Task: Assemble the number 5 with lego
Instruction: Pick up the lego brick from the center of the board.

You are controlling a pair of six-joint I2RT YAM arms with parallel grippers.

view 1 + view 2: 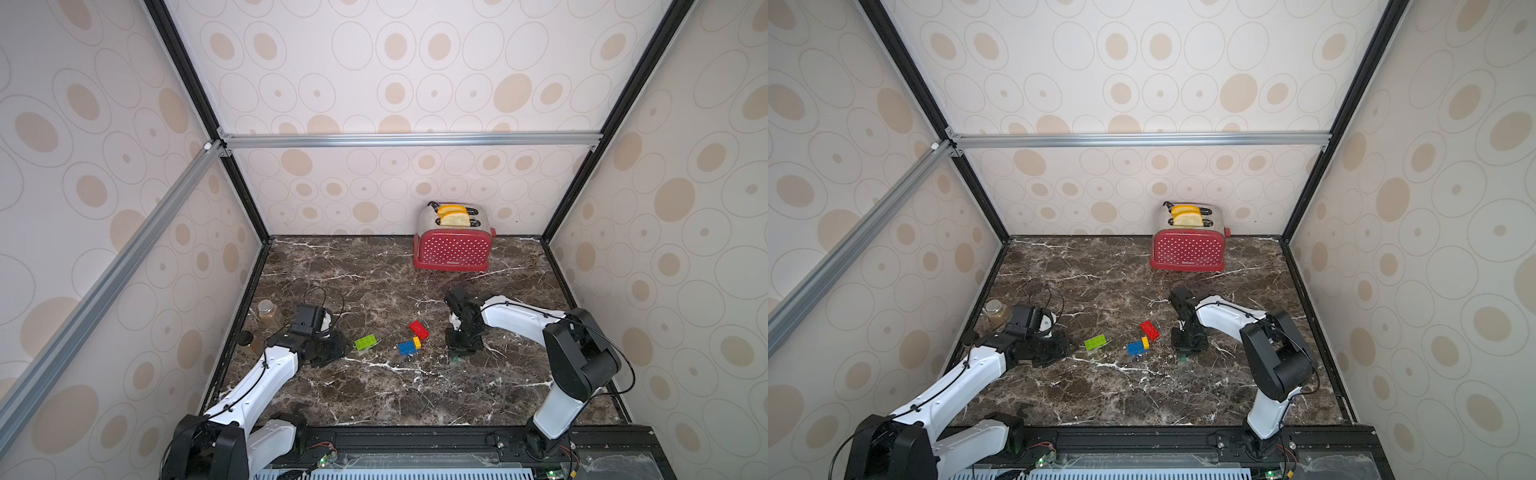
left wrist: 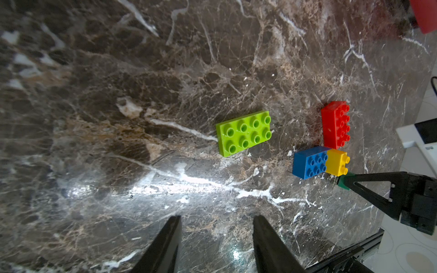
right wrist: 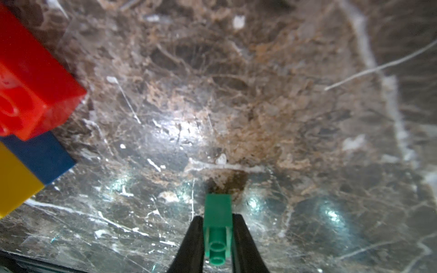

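Well, the right gripper (image 3: 217, 216) pinches the dark-green brick (image 3: 217, 205) tight. The left gripper (image 2: 216, 217) hangs half open, empty, toward the tabletop's (image 1: 374, 395) left edge.

The dark marble tabletop (image 1: 374, 395) I work on: red toaster (image 1: 453, 249) at one o'clock, clear jar (image 1: 270, 313) and bottle (image 1: 248, 341) at nine, lime-green brick (image 1: 366, 342), red brick (image 1: 419, 330) and blue brick (image 1: 406, 348) near centre.

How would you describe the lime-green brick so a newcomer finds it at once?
From the red polka-dot toaster at the back, come forward across the marble table to the bricks. The lime-green brick lies alone, studs up, nearest the open left pincer, while the red brick, blue brick and yellow brick huddle together.
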